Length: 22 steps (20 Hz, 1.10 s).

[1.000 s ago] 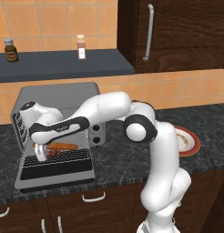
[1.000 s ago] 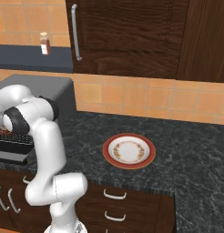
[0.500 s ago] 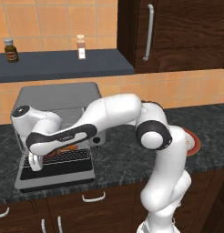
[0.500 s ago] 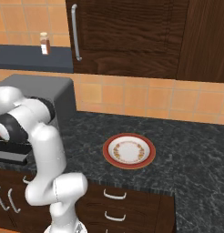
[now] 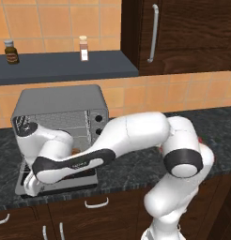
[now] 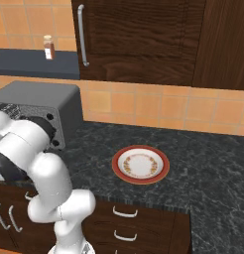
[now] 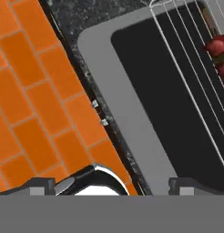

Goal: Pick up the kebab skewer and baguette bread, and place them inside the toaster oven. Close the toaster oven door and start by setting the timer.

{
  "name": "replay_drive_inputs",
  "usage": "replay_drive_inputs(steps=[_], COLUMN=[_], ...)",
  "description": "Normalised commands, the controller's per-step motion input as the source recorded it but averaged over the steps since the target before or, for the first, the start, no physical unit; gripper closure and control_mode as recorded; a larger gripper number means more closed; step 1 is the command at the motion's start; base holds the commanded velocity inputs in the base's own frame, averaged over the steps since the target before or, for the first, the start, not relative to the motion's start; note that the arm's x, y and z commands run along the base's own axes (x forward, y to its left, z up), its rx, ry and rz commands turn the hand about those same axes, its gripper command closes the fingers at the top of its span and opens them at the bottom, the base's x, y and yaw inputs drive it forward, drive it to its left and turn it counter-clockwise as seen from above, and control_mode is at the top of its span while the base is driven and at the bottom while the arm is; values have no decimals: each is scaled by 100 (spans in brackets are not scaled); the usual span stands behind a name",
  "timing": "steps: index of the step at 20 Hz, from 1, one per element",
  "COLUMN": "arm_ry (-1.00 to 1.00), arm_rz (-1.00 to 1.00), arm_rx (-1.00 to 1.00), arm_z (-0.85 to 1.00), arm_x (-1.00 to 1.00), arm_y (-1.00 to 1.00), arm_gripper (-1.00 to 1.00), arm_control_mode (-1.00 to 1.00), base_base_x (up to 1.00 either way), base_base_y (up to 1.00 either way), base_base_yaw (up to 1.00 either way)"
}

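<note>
My claw (image 7: 109,185) is open and empty, low at the left front corner of the toaster oven door (image 7: 132,104), which lies flat with its long side stretching right.

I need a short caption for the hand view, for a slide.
Hand camera over the open toaster oven door, wire rack and kebab skewer at right.

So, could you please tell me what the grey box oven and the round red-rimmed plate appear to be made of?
The grey box oven looks like matte brushed metal: flat, even grey panels. The round red-rimmed plate seems to be glazed ceramic, smooth white with a painted pattern, though a render leaves that open.
</note>
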Motion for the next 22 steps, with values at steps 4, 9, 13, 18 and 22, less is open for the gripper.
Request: replay_drive_inputs(steps=[4, 9, 13, 18, 22], arm_ry=[0, 0, 0, 14, 13], arm_rz=[-52, -54, -51, -40, -32], arm_rx=[9, 10, 13, 3, 0], arm_z=[0, -15, -17, -9, 0], arm_x=[-61, -32, 11, 60, 75], arm_y=[-73, -77, -58, 3, 17], arm_gripper=[-100, -100, -100, -100, -100], arm_control_mode=[-100, -100, -100, -100, -100], base_base_x=[0, 0, 0, 0, 0], base_base_y=[0, 0, 0, 0, 0], base_base_yaw=[0, 0, 0, 0, 0])
